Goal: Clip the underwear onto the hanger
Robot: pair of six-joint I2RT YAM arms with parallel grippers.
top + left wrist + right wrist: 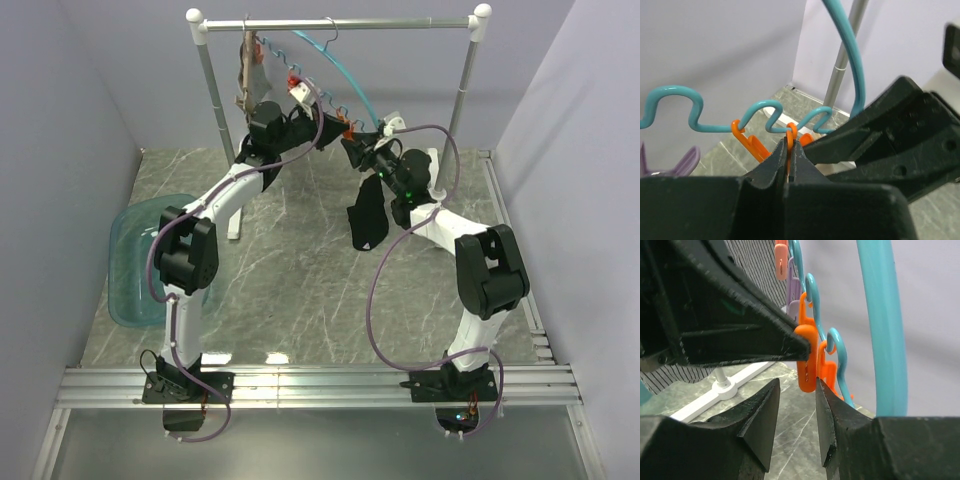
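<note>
The teal hanger (350, 75) hangs from the rack's rod, with its wavy lower edge (760, 107) carrying clips. My left gripper (789, 146) is shut on an orange clip (790, 131); in the right wrist view its finger reaches in from the left onto that clip (807, 357). My right gripper (797, 390) is open just under the clip's lower end, with nothing between its fingers. In the top view the two grippers (335, 130) (352, 147) meet at the hanger. The black underwear (368, 218) shows below the right wrist; what it hangs from I cannot tell.
A grey striped cloth (250, 70) hangs on another hanger at the rod's left end. The rack's posts (215, 110) and its white foot (722, 387) stand close by. A teal basin (140, 260) sits at the table's left. A purple clip (682, 162) hangs left of the orange ones.
</note>
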